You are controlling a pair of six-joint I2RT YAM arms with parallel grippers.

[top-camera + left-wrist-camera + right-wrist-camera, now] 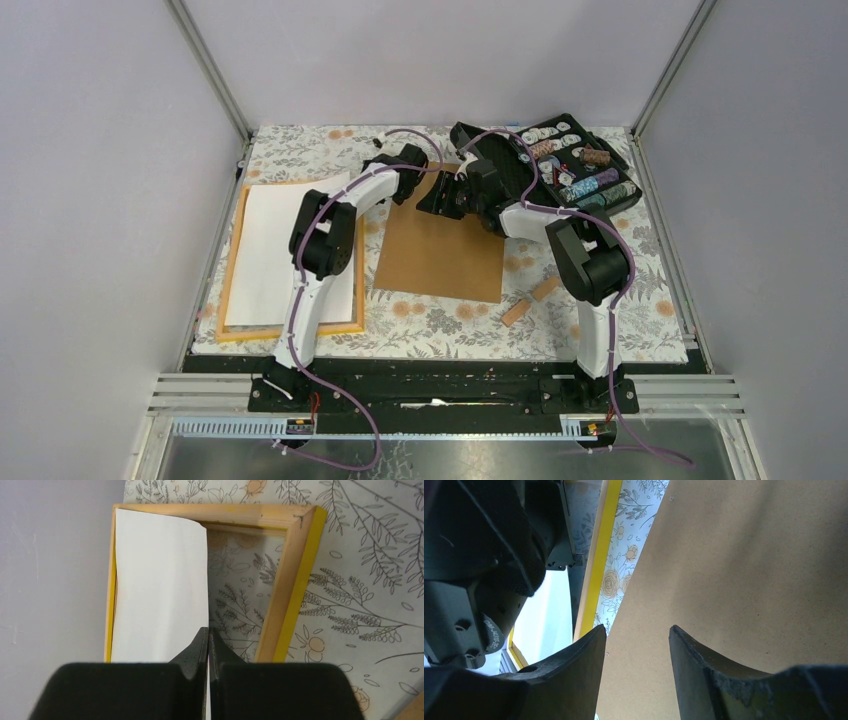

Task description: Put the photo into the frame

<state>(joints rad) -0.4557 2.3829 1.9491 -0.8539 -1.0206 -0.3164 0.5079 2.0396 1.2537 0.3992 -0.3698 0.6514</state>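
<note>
The photo (275, 250) shows a plain white face, and the frame (292, 580) is orange-yellow outside and pale bare wood within. The tablecloth (440, 320) is off-white, printed with grey leafy sprigs and orange-yellow flowers. The board (440, 255) is plain mid-brown, the two blocks (545, 288) light tan, the case (468, 135) black with chips (590, 183) in white, purple, teal and reddish brown, and the left arm (300, 320) and right arm (598, 335) are white with black joints and purple cables (340, 420).
</note>
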